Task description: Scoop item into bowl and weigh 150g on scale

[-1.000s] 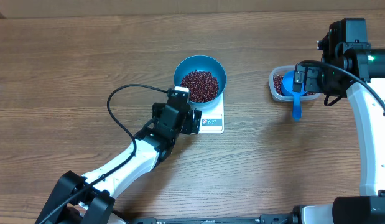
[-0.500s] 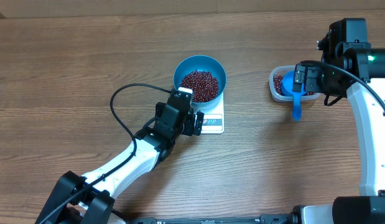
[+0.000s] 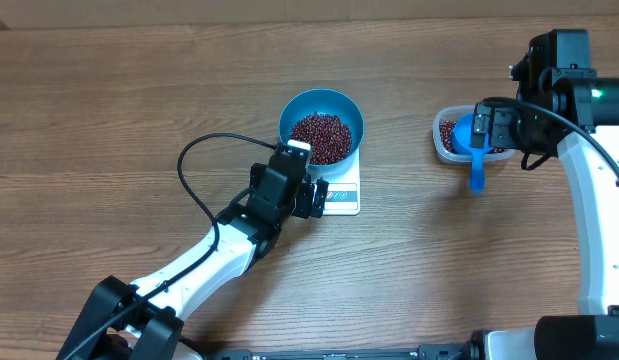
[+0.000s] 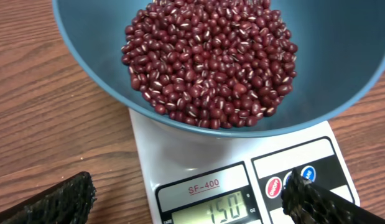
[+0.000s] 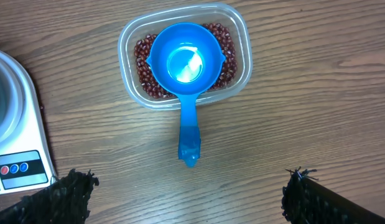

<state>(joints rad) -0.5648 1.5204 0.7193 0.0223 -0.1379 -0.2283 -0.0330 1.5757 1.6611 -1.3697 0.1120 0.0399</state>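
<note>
Between the left gripper's (image 4: 186,208) jaws, spread wide and holding nothing, lies the near edge of the scale (image 4: 180,162). Its display (image 4: 226,211) reads 150. Just ahead of those jaws the bowl (image 4: 92,37) sits on the scale, with the beans (image 4: 208,62) heaped in its bottom. Neither fingertip touches the bowl.

Ahead of the right gripper's (image 5: 183,199) jaws, also wide open and empty, a clear tub (image 5: 239,37) rests on the table (image 5: 316,112) with more beans in it. A blue scoop (image 5: 186,62) lies across the tub. Its empty cup is over the beans, and its handle overhangs the rim and points back toward the gap between the jaws. Off to one side of these jaws, well apart from the tub, a corner of the scale shows.
</note>
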